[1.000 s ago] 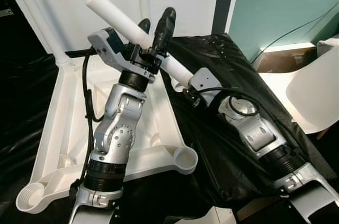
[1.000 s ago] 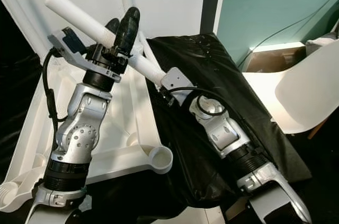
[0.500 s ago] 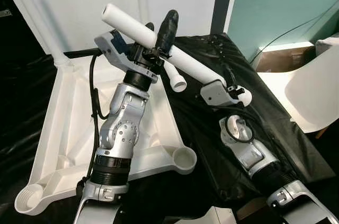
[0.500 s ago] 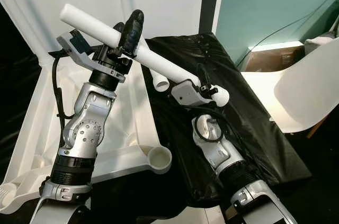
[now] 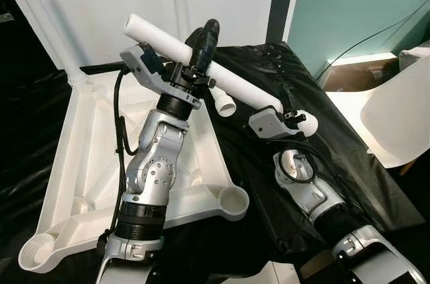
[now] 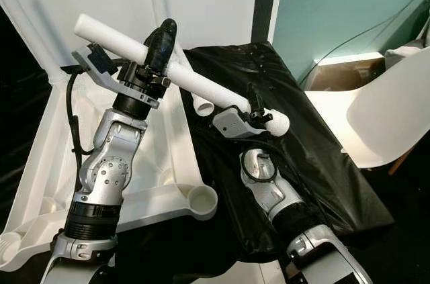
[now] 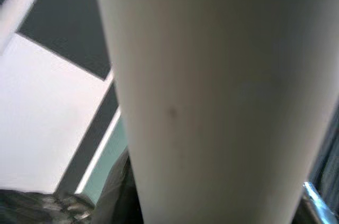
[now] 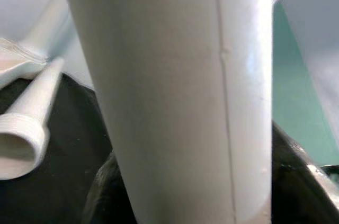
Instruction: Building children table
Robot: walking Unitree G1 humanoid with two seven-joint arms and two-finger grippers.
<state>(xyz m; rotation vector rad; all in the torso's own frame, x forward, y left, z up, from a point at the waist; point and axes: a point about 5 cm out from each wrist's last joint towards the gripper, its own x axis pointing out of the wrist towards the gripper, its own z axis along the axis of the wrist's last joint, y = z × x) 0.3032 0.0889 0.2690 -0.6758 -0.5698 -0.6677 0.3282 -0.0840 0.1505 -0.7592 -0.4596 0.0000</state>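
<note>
Where wrists blur: threaded leg [image 8: 24, 139]

**Left eye view: white leg tube held by both my arms**

My left gripper [image 5: 203, 45] has its black jaws clamped around a long white tube [image 5: 228, 81], which runs diagonally over the scene. My right gripper [image 5: 292, 115] holds the tube's lower end; I cannot make out its jaws. Beneath lies the upturned white tabletop [image 5: 87, 156] with round corner sockets, partly on black sheeting [image 5: 316, 129]. A second, shorter tube [image 5: 223, 101] with an open end lies behind. A white chair [image 5: 403, 119] stands at right.
</note>
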